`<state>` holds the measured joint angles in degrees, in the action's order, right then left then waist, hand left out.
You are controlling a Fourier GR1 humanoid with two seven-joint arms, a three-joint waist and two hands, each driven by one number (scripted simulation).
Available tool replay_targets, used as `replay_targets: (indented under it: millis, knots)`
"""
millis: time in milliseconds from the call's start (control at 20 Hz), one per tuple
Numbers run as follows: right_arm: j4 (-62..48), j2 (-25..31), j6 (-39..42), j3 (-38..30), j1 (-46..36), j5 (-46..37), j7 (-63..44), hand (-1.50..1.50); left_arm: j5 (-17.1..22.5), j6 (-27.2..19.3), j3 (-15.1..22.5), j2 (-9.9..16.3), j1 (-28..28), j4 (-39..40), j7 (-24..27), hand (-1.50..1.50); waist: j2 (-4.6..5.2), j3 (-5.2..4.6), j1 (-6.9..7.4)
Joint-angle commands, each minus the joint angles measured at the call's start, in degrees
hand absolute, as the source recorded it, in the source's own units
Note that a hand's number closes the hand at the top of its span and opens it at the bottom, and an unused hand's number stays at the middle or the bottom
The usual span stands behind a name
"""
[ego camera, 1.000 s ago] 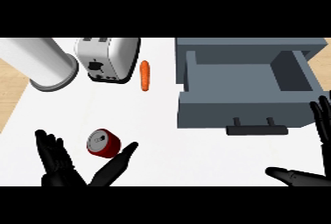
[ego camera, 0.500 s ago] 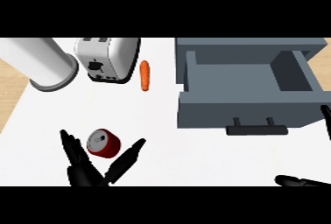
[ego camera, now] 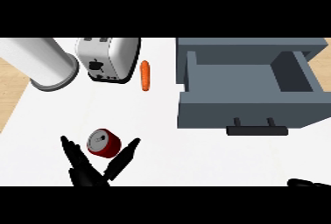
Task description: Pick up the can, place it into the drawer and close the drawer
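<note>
Left robot hand (ego camera: 87,175) open, fingers straddling red can (ego camera: 103,143); no readable label. Right robot hand (ego camera: 307,183) barely visible, state unclear. Drawer (ego camera: 249,89) open, well right.

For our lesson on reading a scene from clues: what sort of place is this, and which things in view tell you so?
Most likely a kitchen counter. A toaster stands at the back of the white counter, a carrot lies beside it, and a grey drawer is pulled open. A red can lies between the fingers of the left hand.

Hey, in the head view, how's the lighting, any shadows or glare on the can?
Head view: flat, even light; the can shows no glare and only a faint shadow on the counter; the drawer is darker inside; the left hand's black fingers show little shading.
</note>
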<state>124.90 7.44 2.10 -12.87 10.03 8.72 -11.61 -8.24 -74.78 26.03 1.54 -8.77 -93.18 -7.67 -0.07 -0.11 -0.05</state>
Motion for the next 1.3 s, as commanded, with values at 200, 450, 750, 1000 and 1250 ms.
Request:
replay_targets:
  millis: [200, 450, 750, 1000, 1250]
  knots:
    - [2.3, -0.8, -1.9, 1.8, -3.0, -2.6, -3.8, -1.50, 20.8, 3.3, -4.0, -1.5, -1.1, 6.1, 20.8, -1.50, 0.00, -0.03, 0.34]
    - [2.6, -1.4, 0.4, -0.4, 1.1, -0.8, -1.0, -1.50, 34.9, 11.3, -12.6, -1.5, 2.1, 14.0, 34.0, -1.50, 0.02, -0.05, 0.10]
    - [0.9, -0.3, 1.8, -1.2, 0.2, -1.1, -2.2, -1.50, 48.9, 19.1, -14.2, -1.5, 0.5, 24.2, 50.3, -1.50, 0.07, 0.01, 0.08]
    - [-1.6, -1.7, 2.4, -1.6, -1.2, -1.2, 0.8, -1.50, 51.8, 22.2, -17.0, -1.5, 7.9, 33.3, 53.9, -1.50, 0.10, 0.09, -0.10]
    - [2.4, -1.8, 4.4, -3.1, 2.3, -0.9, 0.7, -1.50, 52.8, 29.4, -17.7, -1.5, 6.9, 39.5, 58.5, -1.50, 0.05, 0.11, -0.17]
